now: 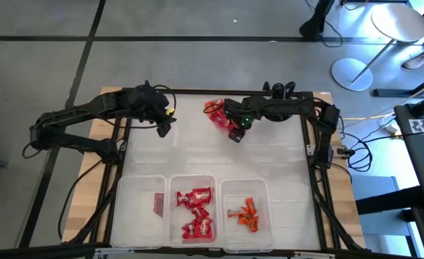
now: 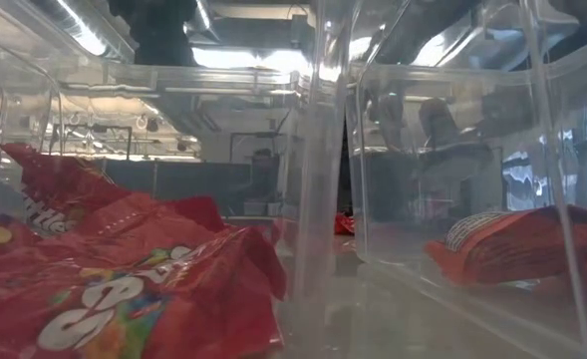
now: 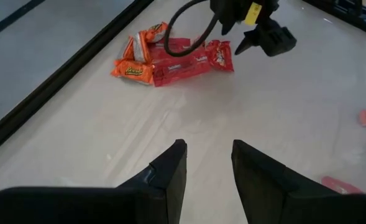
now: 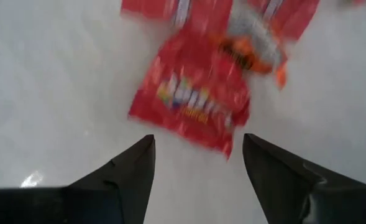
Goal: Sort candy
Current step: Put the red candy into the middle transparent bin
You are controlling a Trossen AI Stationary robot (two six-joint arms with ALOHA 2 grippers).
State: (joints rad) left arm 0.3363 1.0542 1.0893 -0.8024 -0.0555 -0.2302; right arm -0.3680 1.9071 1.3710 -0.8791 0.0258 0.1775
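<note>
From above, my right hand (image 1: pixel 235 134) is hovering near the counter's (image 1: pixel 269 158) far edge, fingers spread, just beside the loose candy pile (image 1: pixel 215 113) and pinching nothing; my left hand (image 1: pixel 163 128) is waiting toward the far left corner, fingers part-way apart and empty. Along the near edge three clear bins are sitting side by side: the left bin (image 1: pixel 136 208) is holding one flat red bar (image 1: pixel 158 203), the middle bin (image 1: pixel 194 183) several red packets (image 1: pixel 196 212), the right bin (image 1: pixel 258 191) the orange pieces (image 1: pixel 246 214). At counter height I am looking through bin walls at red packets (image 2: pixel 124 279) close up and an orange packet (image 2: pixel 522 249) in the next bin. My left wrist camera is showing orange and red sweets (image 3: pixel 170 56) lying together with the other arm over them. My right wrist camera is showing a red packet (image 4: pixel 192 99) lying just ahead of my spread fingers (image 4: pixel 130 168), untouched.
</note>
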